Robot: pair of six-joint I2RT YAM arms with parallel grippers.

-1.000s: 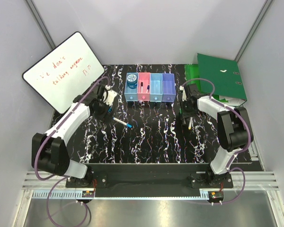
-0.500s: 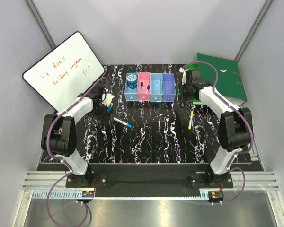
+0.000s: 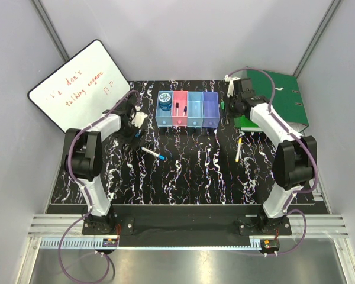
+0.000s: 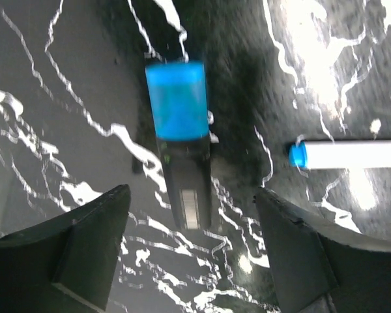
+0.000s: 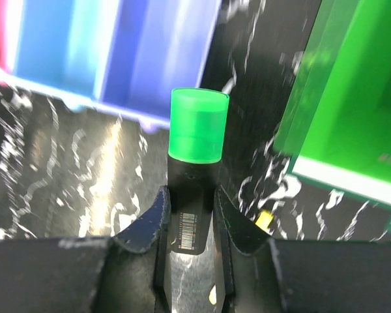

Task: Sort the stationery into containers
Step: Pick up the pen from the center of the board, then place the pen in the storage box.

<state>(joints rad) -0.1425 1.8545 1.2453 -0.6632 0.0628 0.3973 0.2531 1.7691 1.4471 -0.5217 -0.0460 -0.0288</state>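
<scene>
Lying on the table between the fingers of my left gripper (image 4: 192, 202) is a black marker with a blue cap (image 4: 179, 143); the jaws stand open, apart from it on both sides. A white marker with a blue tip (image 4: 352, 154) lies just to its right, also seen as the white marker (image 3: 153, 154) from above. My right gripper (image 5: 190, 202) is shut on a black marker with a green cap (image 5: 197, 127), held beside the purple-blue end of the containers (image 3: 210, 108). The blue bin (image 3: 158, 115) holds a blue roll (image 3: 164, 99), and the pink bin (image 3: 178, 118) holds markers.
A yellowish highlighter (image 3: 238, 148) lies on the table to the right of the middle. Green ring binders (image 3: 278, 97) are stacked at the back right, close to my right gripper (image 3: 228, 109). A whiteboard (image 3: 77, 89) leans at the back left, near my left gripper (image 3: 132, 129).
My right gripper has carried the green-capped marker from mid-table towards the back, up beside the purple-blue bin. The left arm has drawn in over the blue-capped marker, its jaws narrowing a little.
</scene>
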